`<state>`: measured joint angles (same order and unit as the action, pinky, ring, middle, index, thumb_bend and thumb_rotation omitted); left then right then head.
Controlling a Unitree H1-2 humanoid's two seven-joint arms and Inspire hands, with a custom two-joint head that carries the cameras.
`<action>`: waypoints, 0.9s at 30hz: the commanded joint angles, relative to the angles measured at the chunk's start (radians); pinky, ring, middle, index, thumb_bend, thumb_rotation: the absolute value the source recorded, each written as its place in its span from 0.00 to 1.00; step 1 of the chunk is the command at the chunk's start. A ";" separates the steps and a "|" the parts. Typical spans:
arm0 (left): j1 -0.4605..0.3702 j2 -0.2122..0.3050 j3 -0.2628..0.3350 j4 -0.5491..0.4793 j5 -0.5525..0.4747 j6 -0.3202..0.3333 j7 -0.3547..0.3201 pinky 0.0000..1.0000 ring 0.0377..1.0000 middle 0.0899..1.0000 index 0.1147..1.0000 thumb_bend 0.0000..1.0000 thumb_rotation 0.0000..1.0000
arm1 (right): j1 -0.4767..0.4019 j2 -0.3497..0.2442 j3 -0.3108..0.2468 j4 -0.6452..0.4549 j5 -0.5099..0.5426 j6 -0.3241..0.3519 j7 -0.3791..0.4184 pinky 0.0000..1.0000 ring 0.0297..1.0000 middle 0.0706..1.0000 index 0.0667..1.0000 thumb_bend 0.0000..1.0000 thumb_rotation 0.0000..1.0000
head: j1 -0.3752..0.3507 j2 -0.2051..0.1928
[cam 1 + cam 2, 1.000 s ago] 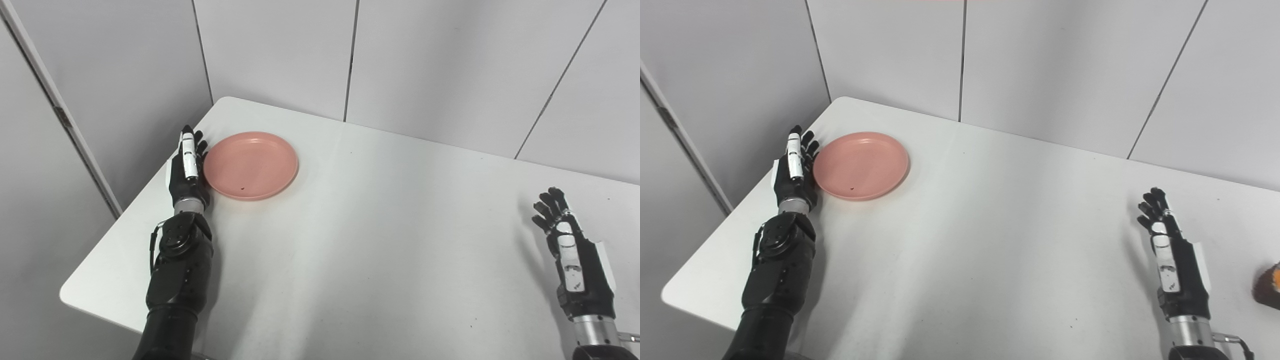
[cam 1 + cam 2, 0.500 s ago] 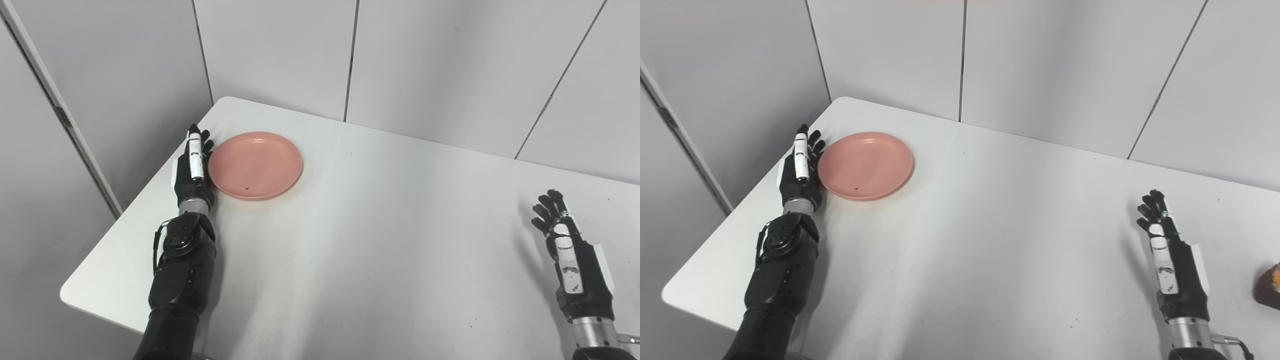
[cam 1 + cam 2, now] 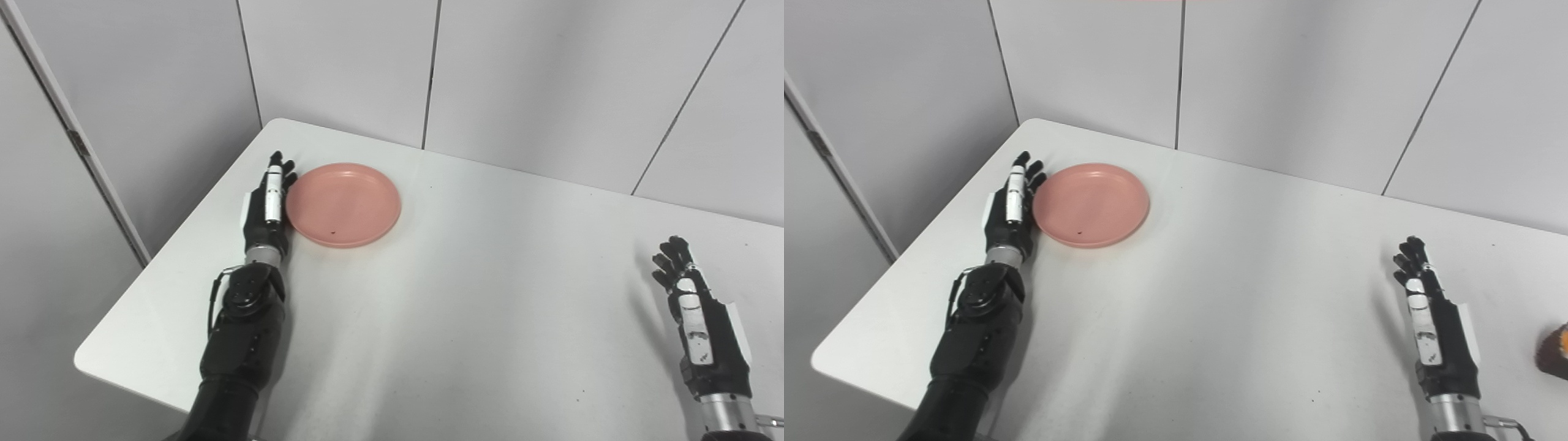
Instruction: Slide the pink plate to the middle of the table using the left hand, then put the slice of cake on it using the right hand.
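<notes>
Pushed edge-on by the flat, fingers-extended left hand [image 3: 266, 211], the pink plate [image 3: 343, 204] has slid rightward but remains upper left of the white table [image 3: 465, 318], while the right hand [image 3: 698, 318] waits spread and empty near the cake slice [image 3: 1554, 353].

both views look down from the robot's head, above the near edge of the table [image 3: 490, 318], facing forward toward the panelled wall [image 3: 343, 67]. they sit side by side, so the scene is nearly the same in each, set a little further left in the right eye view. both take in the plate [image 3: 1090, 204], both arms and most of the tabletop. only the right eye view reaches the cake [image 3: 1554, 354], cut by its right edge.
</notes>
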<state>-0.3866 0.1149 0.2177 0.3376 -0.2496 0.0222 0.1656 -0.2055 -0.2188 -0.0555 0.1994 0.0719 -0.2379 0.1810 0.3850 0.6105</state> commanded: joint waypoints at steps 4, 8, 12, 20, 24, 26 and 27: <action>-0.013 -0.020 -0.047 -0.019 0.030 0.041 -0.034 0.92 0.92 0.91 0.92 0.39 1.00 | 0.062 0.037 0.016 0.003 0.007 0.040 -0.008 0.95 0.93 0.95 0.95 0.33 1.00 | -0.011 0.005; -0.010 -0.026 -0.066 -0.026 0.033 0.055 -0.046 0.92 0.93 0.92 0.92 0.38 1.00 | 0.063 0.041 0.018 -0.008 0.000 0.046 -0.014 0.94 0.93 0.94 0.94 0.32 1.00 | -0.020 0.009; -0.006 -0.036 -0.081 -0.029 0.039 0.045 -0.062 0.92 0.92 0.92 0.92 0.38 1.00 | 0.065 0.049 0.019 -0.028 0.007 0.071 -0.012 0.94 0.93 0.95 0.95 0.32 1.00 | -0.031 0.011; 0.009 -0.066 -0.119 -0.088 0.037 0.099 -0.088 0.92 0.93 0.92 0.93 0.38 1.00 | 0.062 0.066 0.022 -0.032 0.002 0.089 -0.016 0.96 0.94 0.95 0.95 0.36 1.00 | -0.064 0.018; 0.013 -0.073 -0.133 -0.089 0.040 0.089 -0.111 0.92 0.93 0.92 0.93 0.38 1.00 | 0.065 0.071 0.026 -0.048 -0.012 0.099 -0.022 0.95 0.94 0.95 0.95 0.36 1.00 | -0.087 0.024; 0.018 -0.079 -0.141 -0.092 0.040 0.087 -0.122 0.92 0.92 0.92 0.92 0.41 1.00 | 0.068 0.075 0.028 -0.059 -0.020 0.108 -0.027 0.95 0.94 0.95 0.95 0.35 1.00 | -0.098 0.026; 0.020 -0.082 -0.145 -0.095 0.040 0.088 -0.126 0.91 0.92 0.91 0.91 0.42 1.00 | 0.068 0.076 0.028 -0.062 -0.023 0.111 -0.029 0.95 0.94 0.95 0.95 0.34 1.00 | -0.098 0.026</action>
<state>-0.3638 0.0463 0.0898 0.2600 -0.2115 0.1006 0.0726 -0.1745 -0.1692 -0.0401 0.1207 0.0494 -0.1481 0.1679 0.2885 0.6366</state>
